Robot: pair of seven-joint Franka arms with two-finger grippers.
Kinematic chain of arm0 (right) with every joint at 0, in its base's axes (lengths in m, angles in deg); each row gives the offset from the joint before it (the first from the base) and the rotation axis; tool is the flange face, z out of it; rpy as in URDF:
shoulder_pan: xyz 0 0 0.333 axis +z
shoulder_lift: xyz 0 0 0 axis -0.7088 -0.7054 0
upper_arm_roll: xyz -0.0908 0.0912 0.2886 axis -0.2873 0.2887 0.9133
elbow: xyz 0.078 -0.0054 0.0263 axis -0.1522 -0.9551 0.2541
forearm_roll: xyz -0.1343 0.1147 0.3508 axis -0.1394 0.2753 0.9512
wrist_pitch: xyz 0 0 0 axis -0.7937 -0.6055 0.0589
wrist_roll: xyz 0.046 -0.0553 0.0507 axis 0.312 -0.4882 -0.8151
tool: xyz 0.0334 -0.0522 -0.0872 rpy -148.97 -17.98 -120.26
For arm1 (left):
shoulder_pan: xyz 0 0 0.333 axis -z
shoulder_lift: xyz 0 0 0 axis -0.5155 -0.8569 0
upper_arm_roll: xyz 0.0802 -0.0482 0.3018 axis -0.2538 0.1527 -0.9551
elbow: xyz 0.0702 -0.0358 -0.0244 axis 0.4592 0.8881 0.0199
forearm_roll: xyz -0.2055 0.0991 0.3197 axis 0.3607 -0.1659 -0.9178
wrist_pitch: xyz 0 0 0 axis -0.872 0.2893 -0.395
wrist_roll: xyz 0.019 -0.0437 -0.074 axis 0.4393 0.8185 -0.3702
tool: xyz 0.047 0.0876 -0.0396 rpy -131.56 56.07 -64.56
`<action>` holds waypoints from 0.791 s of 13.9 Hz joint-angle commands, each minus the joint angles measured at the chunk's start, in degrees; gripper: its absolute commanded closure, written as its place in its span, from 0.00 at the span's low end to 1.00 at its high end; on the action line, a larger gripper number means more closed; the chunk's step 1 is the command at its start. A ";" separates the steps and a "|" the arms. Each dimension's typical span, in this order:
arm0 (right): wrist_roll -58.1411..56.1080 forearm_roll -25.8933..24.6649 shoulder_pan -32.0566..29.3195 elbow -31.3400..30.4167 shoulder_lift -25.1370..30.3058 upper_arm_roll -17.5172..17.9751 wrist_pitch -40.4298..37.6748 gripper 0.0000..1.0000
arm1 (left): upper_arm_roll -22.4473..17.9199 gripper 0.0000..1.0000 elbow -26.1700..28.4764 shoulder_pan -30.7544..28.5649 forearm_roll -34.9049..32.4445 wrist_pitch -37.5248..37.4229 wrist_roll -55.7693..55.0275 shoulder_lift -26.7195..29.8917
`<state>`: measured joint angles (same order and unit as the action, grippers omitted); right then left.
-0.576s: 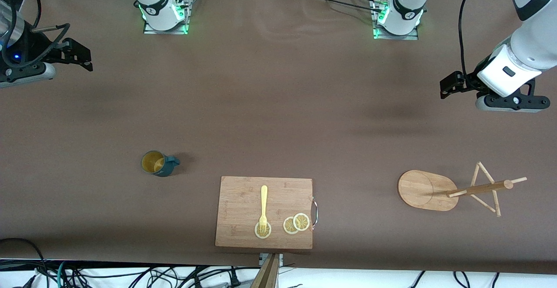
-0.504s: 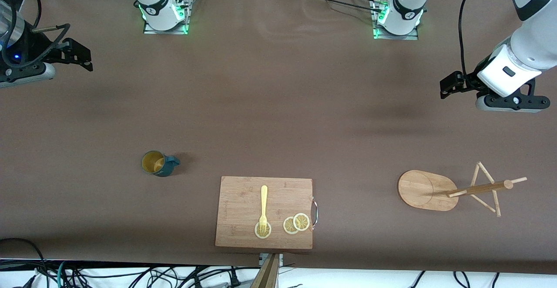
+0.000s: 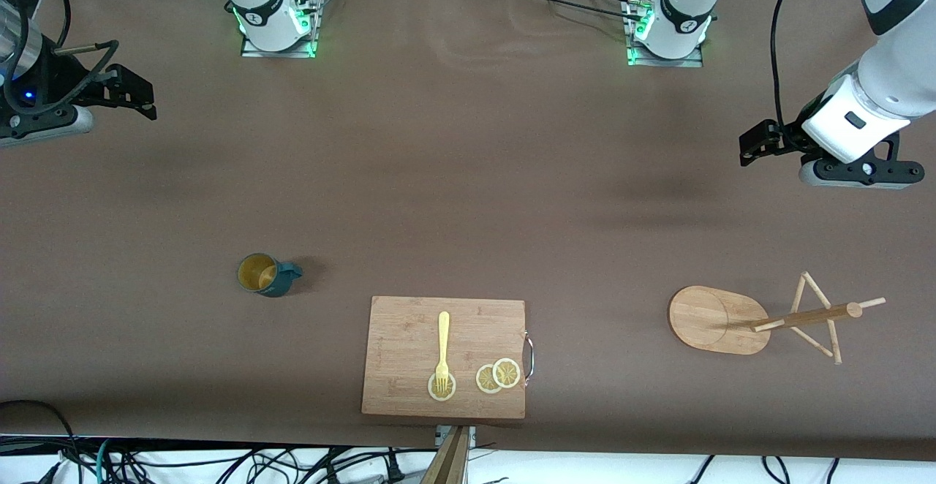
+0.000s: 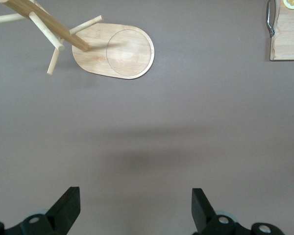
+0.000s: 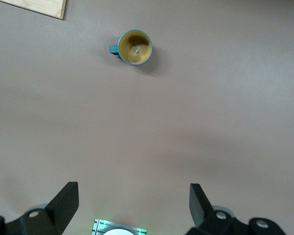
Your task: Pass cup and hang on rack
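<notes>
The dark teal cup with a mustard-yellow inside stands upright on the brown table toward the right arm's end, its handle pointing toward the cutting board. It also shows in the right wrist view. The wooden rack stands on its oval base toward the left arm's end, and its post and pegs are bare. It shows in the left wrist view too. My right gripper is open and empty, high over the table's right-arm end. My left gripper is open and empty, high over the table, apart from the rack.
A wooden cutting board with a metal handle lies near the front edge between the cup and the rack. It carries a yellow fork and three lemon slices. The arm bases stand along the table's back edge.
</notes>
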<state>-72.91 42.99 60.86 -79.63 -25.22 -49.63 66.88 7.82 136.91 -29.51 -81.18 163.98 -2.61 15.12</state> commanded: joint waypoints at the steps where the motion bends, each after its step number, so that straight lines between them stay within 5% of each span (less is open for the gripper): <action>1: -0.22 -0.75 -0.25 0.71 0.22 0.32 -1.25 0.00 | -0.26 0.00 -1.88 0.32 0.33 -1.45 -0.14 -0.80; 11: -0.40 -0.57 -0.16 0.62 0.30 0.41 -2.92 0.00 | -0.09 0.00 -1.88 0.50 0.33 -1.45 -0.32 -0.80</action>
<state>-73.01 42.99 60.90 -79.63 -25.22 -49.37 65.49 7.82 136.91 -29.44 -81.18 163.98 -2.61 15.12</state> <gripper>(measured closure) 0.000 0.000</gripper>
